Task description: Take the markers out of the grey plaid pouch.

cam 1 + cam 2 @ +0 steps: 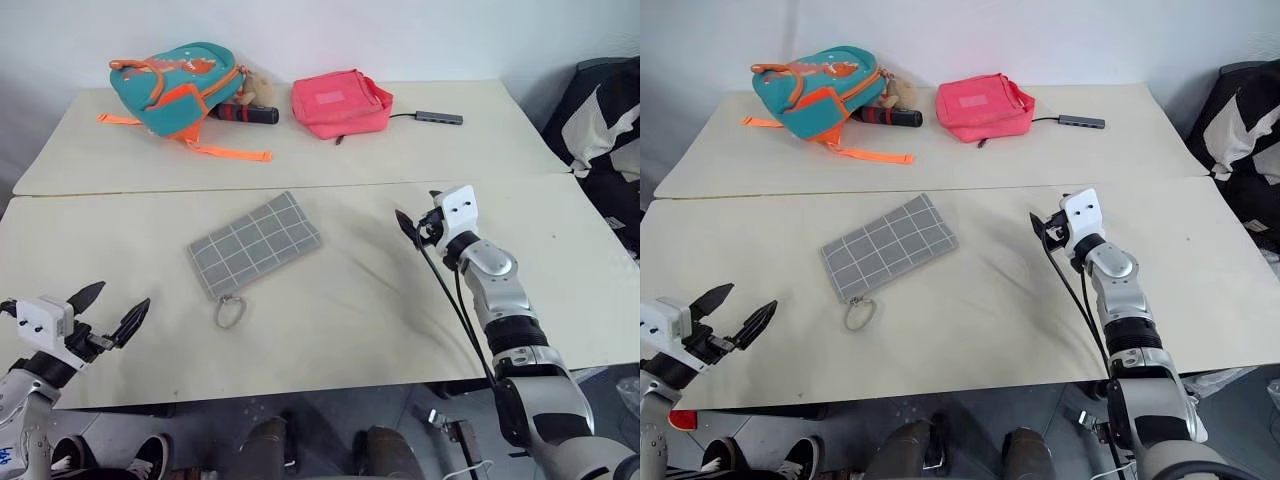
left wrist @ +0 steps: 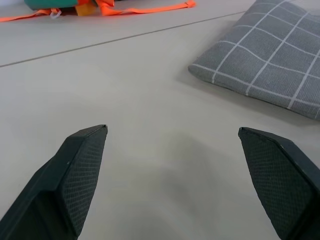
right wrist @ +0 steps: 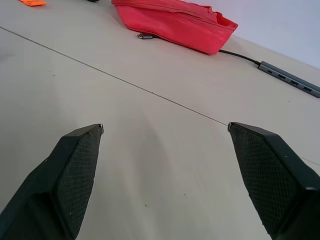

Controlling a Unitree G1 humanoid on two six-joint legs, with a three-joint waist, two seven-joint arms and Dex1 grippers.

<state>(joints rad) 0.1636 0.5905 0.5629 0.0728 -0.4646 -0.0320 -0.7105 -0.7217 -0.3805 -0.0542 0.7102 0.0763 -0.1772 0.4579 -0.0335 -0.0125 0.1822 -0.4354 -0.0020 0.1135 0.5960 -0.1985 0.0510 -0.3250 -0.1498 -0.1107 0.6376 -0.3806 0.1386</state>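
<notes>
At lower left of the head view, our left gripper (image 1: 108,311) hovers with jaws spread, empty. Centre frame, the grey plaid pouch (image 1: 255,244) lies flat and closed on the table (image 1: 350,300), ring pull (image 1: 228,311) toward us; no markers visible. We judge we are at the approach: next, pin the pouch and unzip. Centre right, our right gripper (image 1: 418,226) is spread too. Teal backpack (image 1: 180,85) and pink bag (image 1: 340,102) sit far back, no obstacle.

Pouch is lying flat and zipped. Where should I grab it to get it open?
Probably the metal ring pull at the grey plaid pouch's near corner. It lies on bare table clear of the fabric. Come from the near-left with the open left gripper, which is nearest.
</notes>
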